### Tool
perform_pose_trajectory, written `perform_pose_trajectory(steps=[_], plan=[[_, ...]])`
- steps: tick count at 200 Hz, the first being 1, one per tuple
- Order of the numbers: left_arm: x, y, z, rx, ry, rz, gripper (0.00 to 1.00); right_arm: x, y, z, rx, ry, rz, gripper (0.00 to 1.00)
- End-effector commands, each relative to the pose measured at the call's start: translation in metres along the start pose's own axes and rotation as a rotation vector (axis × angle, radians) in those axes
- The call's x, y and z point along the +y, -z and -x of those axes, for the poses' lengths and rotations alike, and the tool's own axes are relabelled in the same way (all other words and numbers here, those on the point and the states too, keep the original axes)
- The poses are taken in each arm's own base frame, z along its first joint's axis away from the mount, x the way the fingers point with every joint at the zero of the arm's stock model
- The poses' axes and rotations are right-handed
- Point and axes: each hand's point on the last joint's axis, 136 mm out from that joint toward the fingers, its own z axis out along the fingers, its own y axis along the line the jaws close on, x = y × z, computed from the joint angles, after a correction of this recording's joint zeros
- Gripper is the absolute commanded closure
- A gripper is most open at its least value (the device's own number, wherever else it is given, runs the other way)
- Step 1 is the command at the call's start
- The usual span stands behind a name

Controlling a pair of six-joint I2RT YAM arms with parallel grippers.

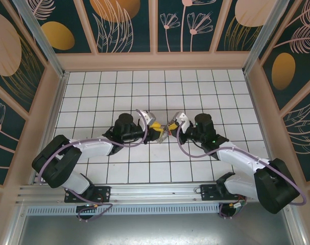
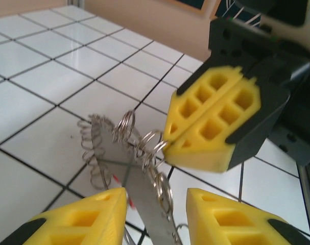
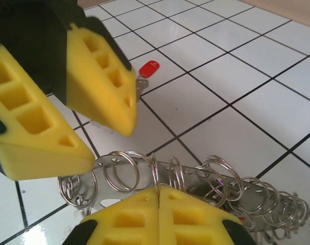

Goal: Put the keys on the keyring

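One key in full sight: the key has a red plastic head and a short silvery blade; it lies flat on the tiled floor, loose and not yet threaded
Key's bearing: in the right wrist view it sits just past the tip of the left arm's far finger, well apart from the keyring; its long axis runs from the head at the upper right down to the blade at the lower left
Nearer arm: the left one, by my reading; the overhead view is too small to confirm it
Keyring's place: the keyring is between the two grippers at the middle of the floor, raised on edge; its length runs from one gripper towards the other
Keyring's look: here a thin grey metal band, fringed along its length with many small split rings, shiny and closely crowded
Left gripper: the left gripper has its jaws apart, with nothing in the gap; the band lies beyond the fingertips
Right gripper: the right gripper has its jaws pressed together; one ring runs into the seam between them, so it appears to pinch the keyring
Coming move, as I judge: the freer left gripper would turn to the key, taking it across the red head so the blade stays clear
Risk: the key is tiny and flat on a glossy tile; it could skid from the pads
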Motion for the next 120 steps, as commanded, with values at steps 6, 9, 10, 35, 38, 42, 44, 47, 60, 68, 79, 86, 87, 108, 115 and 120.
perform_pose_trajectory(steps=[6,9,10,35,38,42,44,47,60,68,79,86,87,108,115,120], plan=[[-0.001,0.006,0.002,-0.003,-0.007,0.021,0.62,0.018,0.003,-0.008,0.024,-0.036,0.086,1.00],[-0.002,0.006,0.001,0.001,-0.007,0.018,0.62,0.019,0.004,-0.008,0.023,-0.036,0.091,1.00],[-0.002,0.005,0.001,0.002,-0.008,0.016,0.61,0.019,0.004,-0.008,0.022,-0.035,0.092,1.00],[-0.002,0.006,0.005,-0.002,-0.032,0.027,0.62,0.026,0.008,-0.008,-0.002,-0.007,0.114,1.00],[-0.002,0.006,0.006,-0.008,-0.036,0.029,0.62,0.025,0.009,-0.007,-0.006,-0.004,0.110,1.00],[-0.002,0.007,0.009,-0.016,-0.044,0.032,0.62,0.025,0.010,-0.007,-0.010,-0.001,0.104,1.00],[-0.002,0.007,0.010,-0.017,-0.049,0.033,0.63,0.025,0.010,-0.008,-0.011,0.001,0.102,1.00],[-0.002,0.008,0.012,-0.022,-0.057,0.034,0.64,0.024,0.010,-0.007,-0.014,0.008,0.099,1.00],[-0.002,0.012,0.022,-0.056,-0.089,0.053,0.67,0.025,0.013,-0.007,-0.024,0.036,0.100,1.00],[-0.003,0.015,0.029,-0.080,-0.115,0.060,0.69,0.026,0.014,-0.007,-0.035,0.047,0.109,1.00],[-0.004,0.017,0.035,-0.097,-0.143,0.067,0.71,0.028,0.016,-0.006,-0.055,0.051,0.131,1.00],[-0.005,0.018,0.038,-0.101,-0.157,0.065,0.70,0.022,0.018,-0.006,-0.062,0.042,0.119,1.00],[-0.005,0.017,0.038,-0.099,-0.158,0.063,0.70,0.022,0.018,-0.006,-0.063,0.042,0.119,1.00],[-0.007,0.010,0.031,-0.048,-0.166,0.027,0.65,0.019,0.018,-0.007,-0.067,0.049,0.116,1.00],[-0.006,0.008,0.028,-0.032,-0.158,0.023,0.65,0.019,0.018,-0.007,-0.072,0.055,0.117,1.00],[-0.005,0.006,0.028,-0.025,-0.154,0.024,0.65,0.019,0.018,-0.007,-0.076,0.059,0.116,1.00]])
